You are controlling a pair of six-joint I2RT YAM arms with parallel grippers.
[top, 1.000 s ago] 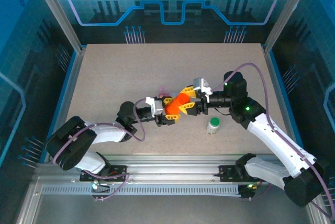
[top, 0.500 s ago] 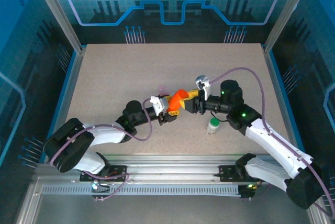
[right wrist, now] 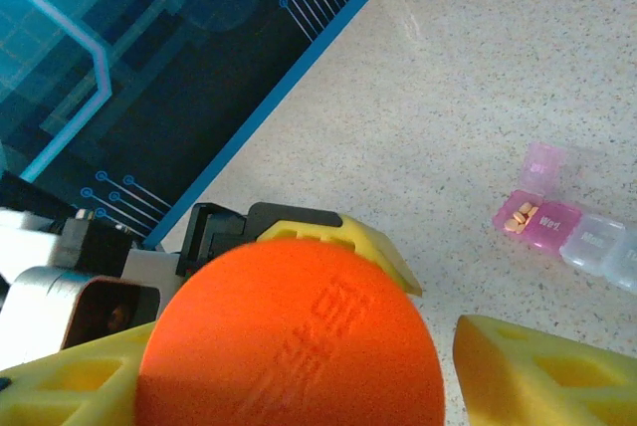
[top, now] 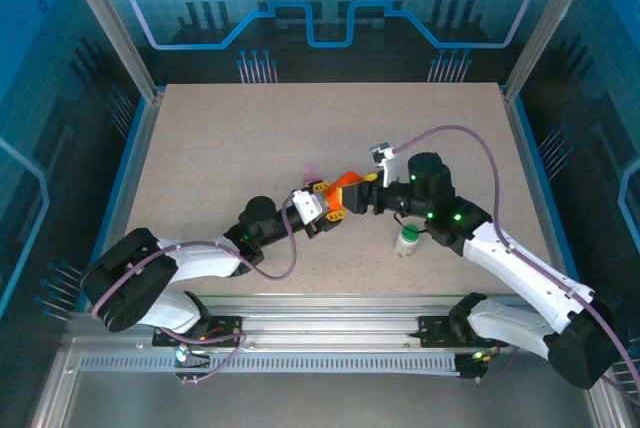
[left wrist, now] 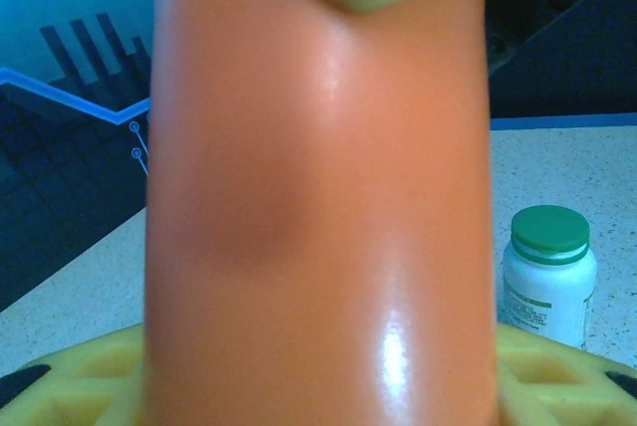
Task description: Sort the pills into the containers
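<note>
The left hand (top: 333, 202) pinches an orange bottle (top: 346, 183) and holds it off the bench (top: 220, 148), tilted, near the middle. In the left wrist view the bottle stands tall between the yellow fingers (left wrist: 70, 381) at its lower end. The right hand (top: 358, 191) meets the bottle's other end from the opposite side. Its yellow fingers (right wrist: 537, 376) are spread to either side of the bottle's round, embossed end, with a clear gap between that end and one finger. A yellow finger of the left hand shows just behind the bottle in the right wrist view.

A white bottle with a green cap (top: 406, 240) stands upright on the bench near the right arm, apart from both hands. The pill box (right wrist: 572, 227) lies on the bench beyond the hands, toward the far side. Its pink compartment is open, lid tipped up, with a few pale pills (right wrist: 519, 217) inside. The colourless compartments join on beside it.
</note>
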